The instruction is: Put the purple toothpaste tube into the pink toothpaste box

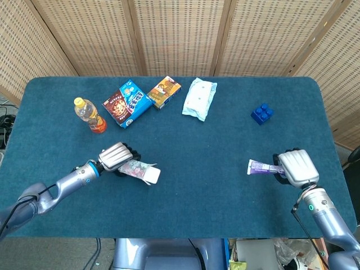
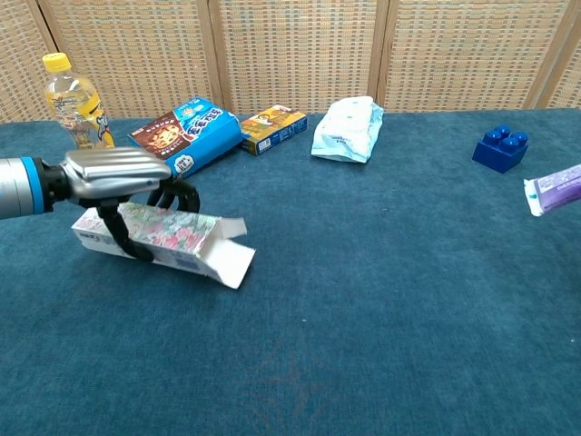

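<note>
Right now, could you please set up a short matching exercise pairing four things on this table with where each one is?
Things:
1. pink toothpaste box
2. purple toothpaste tube
3. blue block
4. yellow-capped bottle

Places:
A. far right of the table, alone
B. held in the right hand
C. far left, beside the snack boxes
D. gripped by the left hand

Pairs: 1-D, 2-B, 3-A, 4-C

Matt cloth table (image 1: 214,146), cardboard box (image 2: 172,238)

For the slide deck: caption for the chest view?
Left hand grips the box, flap open; tube waits at right edge.
</note>
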Controlling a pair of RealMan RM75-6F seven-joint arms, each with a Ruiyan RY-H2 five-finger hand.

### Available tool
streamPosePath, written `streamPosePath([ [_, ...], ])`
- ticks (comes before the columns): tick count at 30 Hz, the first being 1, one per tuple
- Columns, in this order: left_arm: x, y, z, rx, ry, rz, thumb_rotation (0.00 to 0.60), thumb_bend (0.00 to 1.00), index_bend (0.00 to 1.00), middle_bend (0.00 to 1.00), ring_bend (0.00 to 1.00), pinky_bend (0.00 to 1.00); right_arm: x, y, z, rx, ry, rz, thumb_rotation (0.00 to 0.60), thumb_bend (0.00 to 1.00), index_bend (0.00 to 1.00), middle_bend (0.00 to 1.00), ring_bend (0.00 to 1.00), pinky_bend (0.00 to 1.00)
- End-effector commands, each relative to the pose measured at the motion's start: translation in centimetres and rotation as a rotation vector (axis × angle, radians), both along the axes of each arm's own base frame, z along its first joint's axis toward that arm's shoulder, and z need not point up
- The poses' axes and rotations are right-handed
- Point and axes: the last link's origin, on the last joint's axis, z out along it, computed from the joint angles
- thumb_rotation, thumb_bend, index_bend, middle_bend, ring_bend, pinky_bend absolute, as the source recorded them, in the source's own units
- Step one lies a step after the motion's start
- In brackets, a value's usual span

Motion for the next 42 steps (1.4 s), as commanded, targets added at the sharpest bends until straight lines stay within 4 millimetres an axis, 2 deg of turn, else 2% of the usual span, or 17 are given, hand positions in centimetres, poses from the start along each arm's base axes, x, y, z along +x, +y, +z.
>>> streamPosePath([
  [1, 1.1, 0.6, 0.7, 0.018, -0.109, 0.042, 0.600, 0.31, 0.61, 0.55, 0.51, 0.49, 0.7, -0.1, 0.5, 0.000, -0.045, -0.003, 0.600, 0.73, 0.64, 0.64, 0.49, 0.39],
  [3, 1.6, 0.9, 1.0, 0.022, -0.169, 0.071, 0.600, 0.31, 0.61, 0.55, 0.51, 0.49, 1.0, -0.1, 0.9, 0.005, -0.093, -0.018, 0.600, 0.74, 0.65, 0.64, 0.49, 0.40],
  [4, 3.0, 0.5, 0.4, 0.012, -0.204, 0.057, 0.600, 0.31, 0.61, 0.55, 0.51, 0.49, 1.1, -0.2, 1.1, 0.006, -0.108, -0.021, 0.600, 0.75, 0.65, 0.64, 0.49, 0.40],
  [5, 1.7, 1.2, 1.5, 0.067, -0.218, 0.151, 0.600, 0.31, 0.61, 0.55, 0.51, 0.49, 1.4, -0.2, 1.4, 0.003, -0.138, -0.025, 0.600, 0.75, 0.65, 0.64, 0.49, 0.41],
  [6, 1.7, 1.3, 1.2, 0.055, -0.235, 0.179, 0.600, 0.31, 0.61, 0.55, 0.51, 0.49, 1.6, -0.3, 1.7, 0.001, -0.155, -0.025, 0.600, 0.75, 0.65, 0.64, 0.49, 0.41],
  [9, 3.4, 1.6, 0.9, 0.028, -0.334, 0.201, 0.600, 0.31, 0.61, 0.55, 0.51, 0.49, 2.4, -0.6, 2.9, -0.015, -0.197, -0.012, 0.600, 0.76, 0.65, 0.64, 0.49, 0.41],
  [13, 4.7, 1.8, 0.4, -0.006, -0.414, 0.234, 0.600, 0.32, 0.61, 0.56, 0.51, 0.49, 3.5, -0.9, 4.4, -0.031, -0.218, 0.012, 0.600, 0.76, 0.65, 0.65, 0.49, 0.41],
  [16, 6.8, 2.0, -0.6, -0.043, -0.492, 0.241, 0.600, 0.32, 0.61, 0.57, 0.51, 0.49, 5.3, -1.2, 6.0, -0.051, -0.208, 0.056, 0.600, 0.76, 0.65, 0.65, 0.49, 0.41],
  [29, 13.5, 2.6, -4.2, -0.147, -0.693, 0.285, 0.600, 0.32, 0.61, 0.57, 0.51, 0.49, 10.8, -2.3, 9.3, -0.060, -0.167, 0.117, 0.600, 0.76, 0.65, 0.65, 0.49, 0.41],
  [42, 18.1, 3.1, -6.9, -0.163, -0.685, 0.238, 0.600, 0.32, 0.61, 0.57, 0.51, 0.49, 12.9, -3.6, 9.1, -0.035, -0.113, 0.123, 0.600, 0.77, 0.65, 0.65, 0.49, 0.41],
])
